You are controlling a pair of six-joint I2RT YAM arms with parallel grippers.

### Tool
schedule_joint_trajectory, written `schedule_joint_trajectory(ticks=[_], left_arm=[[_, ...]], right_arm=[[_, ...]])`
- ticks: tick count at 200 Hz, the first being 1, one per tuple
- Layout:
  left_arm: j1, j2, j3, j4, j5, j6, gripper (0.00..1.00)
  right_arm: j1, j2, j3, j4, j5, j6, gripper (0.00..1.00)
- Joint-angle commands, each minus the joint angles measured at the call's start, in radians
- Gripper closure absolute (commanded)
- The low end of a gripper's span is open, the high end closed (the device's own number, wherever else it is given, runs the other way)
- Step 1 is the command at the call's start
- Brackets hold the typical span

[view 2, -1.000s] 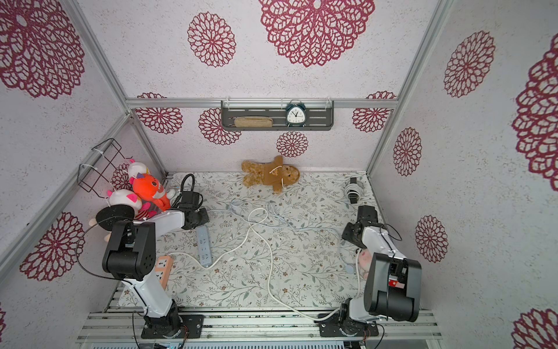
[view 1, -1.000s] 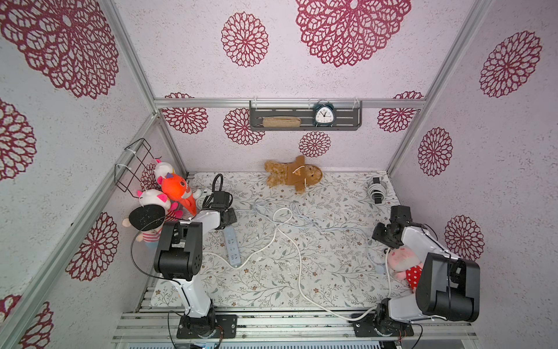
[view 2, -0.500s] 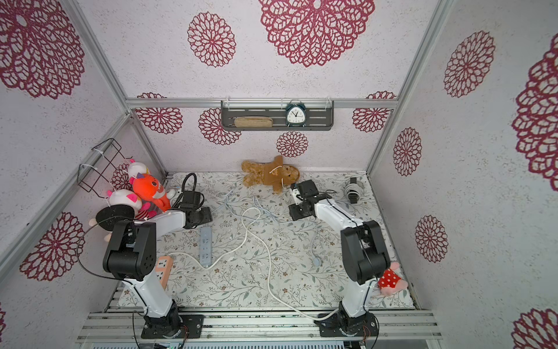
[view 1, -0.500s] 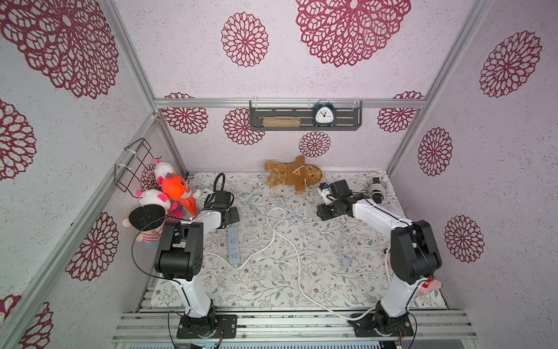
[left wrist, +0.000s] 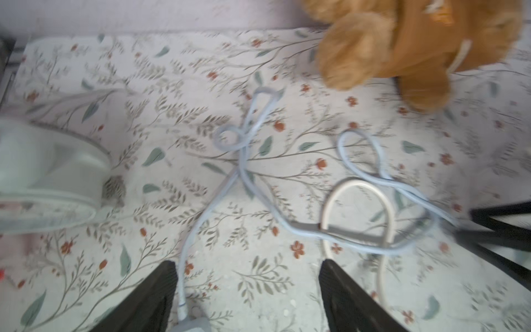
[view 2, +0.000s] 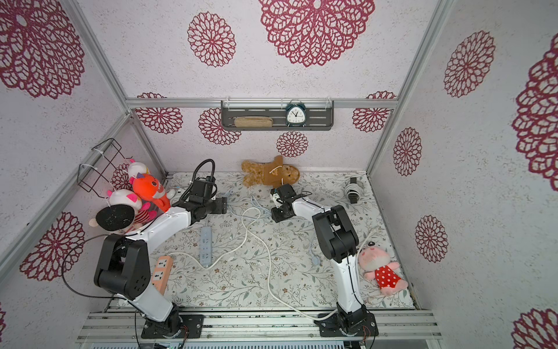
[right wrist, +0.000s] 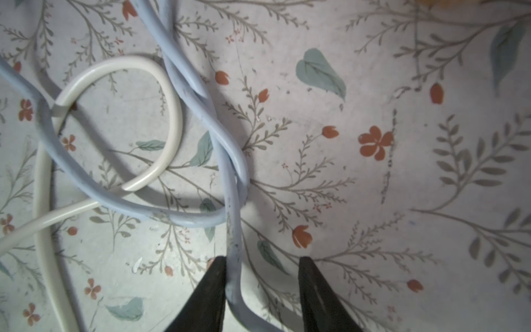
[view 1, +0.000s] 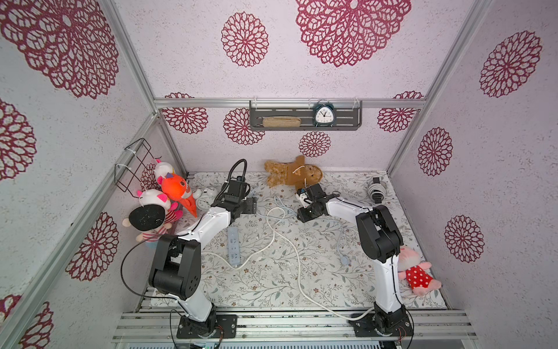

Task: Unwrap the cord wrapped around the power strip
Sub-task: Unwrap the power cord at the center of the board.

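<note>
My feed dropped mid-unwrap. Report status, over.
Left gripper open, right gripper open astride the pale blue cord. Power strip lies flat, no cord around it. White cord loops across the blue one.

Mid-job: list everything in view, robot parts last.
power strip: one, grey-blue, centre left, bare
blue cord: one, pale, looped, back centre
white cord: one, crosses blue cord
orange strip: one, front left
brown plush: one, back wall
plush toys: several, mixed colours, left corner
pink plush: one, red dress, front right
coiled cable: one, white, back right
shelf: one, grey, back wall
pouch: one, tan, shelf
alarm clock: one, dark, shelf
small clock: one, white, by plush toys
wire basket: one, black, left wall
left gripper: black, open over blue cord
right gripper: black, open, blue cord between jaws
</note>
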Motion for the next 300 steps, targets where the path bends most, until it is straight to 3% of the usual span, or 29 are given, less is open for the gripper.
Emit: schedule_joint_trajectory(ticks=[1, 25, 47, 68, 120, 207, 226, 241, 249, 268, 278, 300], left_arm=[[-0.055, 0.001, 0.022, -0.059, 0.092, 0.052, 0.22], [-0.148, 0.08, 0.052, -0.023, 0.125, 0.026, 0.23], [-0.217, 0.165, 0.097, -0.002, 0.102, 0.013, 0.22], [-0.247, 0.203, 0.093, 0.081, 0.137, 0.007, 0.16], [-0.271, 0.286, 0.107, 0.158, 0.184, 0.039, 0.17], [-0.277, 0.384, 0.188, 0.187, 0.272, 0.11, 0.19], [-0.278, 0.405, 0.208, 0.179, 0.278, 0.11, 0.25], [-0.278, 0.411, 0.215, 0.181, 0.28, 0.11, 0.38], [-0.279, 0.413, 0.218, 0.181, 0.279, 0.109, 0.48], [-0.278, 0.405, 0.211, 0.182, 0.252, 0.107, 0.85], [-0.276, 0.398, 0.198, 0.188, 0.229, 0.113, 1.0], [-0.261, 0.385, 0.174, 0.182, 0.191, 0.106, 1.0]], right_arm=[[0.003, -0.003, 0.023, -0.016, -0.003, 0.027, 0.67], [0.0, -0.004, 0.027, -0.033, -0.009, 0.031, 0.91], [-0.021, -0.043, 0.013, -0.042, -0.062, 0.047, 1.0], [-0.063, -0.109, 0.003, -0.071, -0.159, 0.094, 1.0], [-0.141, -0.202, 0.024, -0.183, -0.312, 0.175, 1.0], [-0.142, -0.201, 0.037, -0.191, -0.388, 0.221, 1.0], [-0.142, -0.2, 0.04, -0.182, -0.392, 0.233, 1.0], [-0.142, -0.198, 0.043, -0.18, -0.392, 0.238, 1.0], [-0.141, -0.197, 0.044, -0.182, -0.387, 0.237, 1.0], [-0.144, -0.197, 0.047, -0.198, -0.355, 0.225, 1.0], [-0.149, -0.203, 0.044, -0.205, -0.33, 0.216, 1.0], [-0.18, -0.243, 0.008, -0.203, -0.264, 0.204, 1.0]])
